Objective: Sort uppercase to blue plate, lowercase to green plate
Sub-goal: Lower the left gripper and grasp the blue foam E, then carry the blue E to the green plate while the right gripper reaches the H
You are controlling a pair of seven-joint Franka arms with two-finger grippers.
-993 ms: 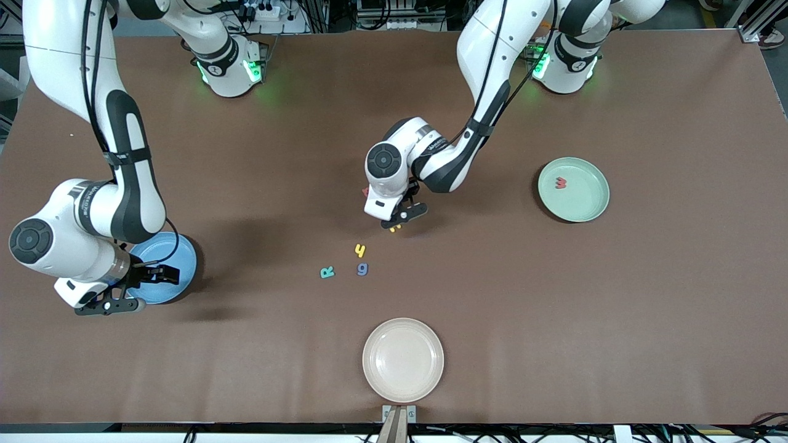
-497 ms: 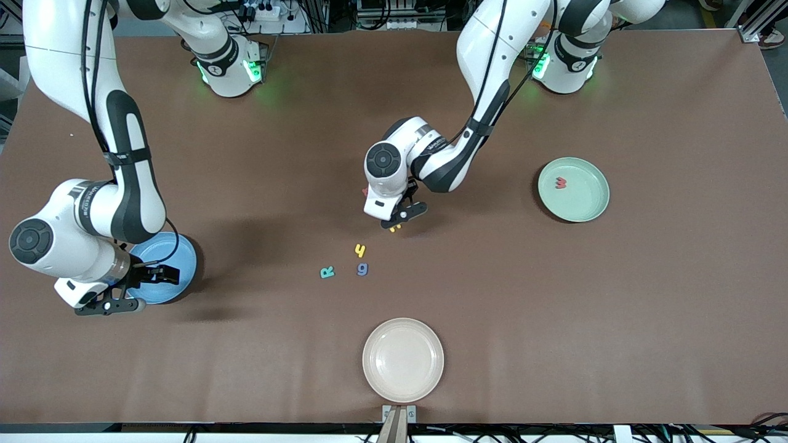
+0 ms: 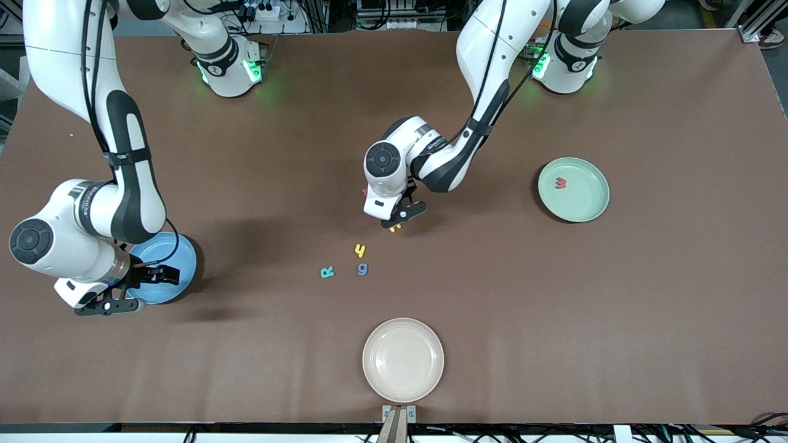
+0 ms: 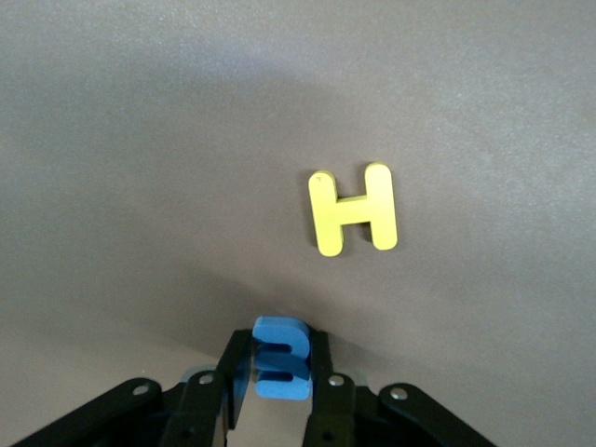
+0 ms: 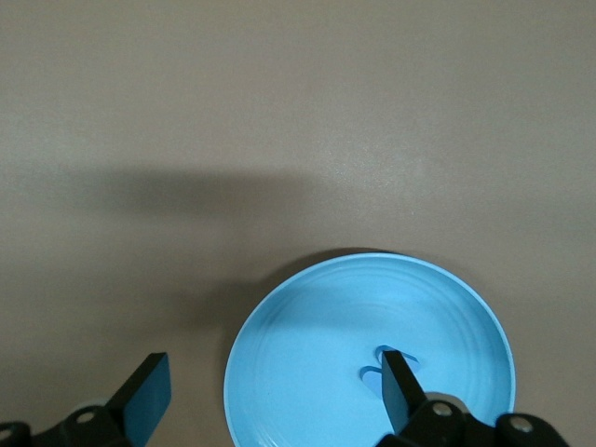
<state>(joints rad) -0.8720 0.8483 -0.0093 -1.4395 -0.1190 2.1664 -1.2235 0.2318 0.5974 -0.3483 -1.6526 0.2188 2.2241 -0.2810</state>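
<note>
The table [image 3: 554,320] is covered in a matte brown sheet. On it lie small, thick foam letters with rounded edges. The left arm reaches from its base toward the middle of the table, elbow bent, its wrist turned down. The left gripper [image 4: 277,396] is low at the table there, its black fingers [image 4: 326,396] closed on the blue E [image 4: 279,358], which lies flat between them. A yellow H [image 4: 354,209] lies flat just beside it. Nearer the front camera lie a yellow y [image 3: 360,250], a blue g [image 3: 362,269] and a teal R [image 3: 327,272], close together.

The green plate [image 3: 585,203], round, smooth and shallow with a raised rim, sits toward the left arm's end and holds a red w [image 3: 560,183]. The blue plate [image 5: 307,372], of the same shape, lies at the right arm's end; a blue letter [image 5: 377,365] lies in it, partly hidden. The right arm waits folded above it, the right gripper [image 5: 270,391] over the plate's edge with its fingers spread wide and holding nothing. A cream plate [image 3: 403,360] sits nearest the camera.
</note>
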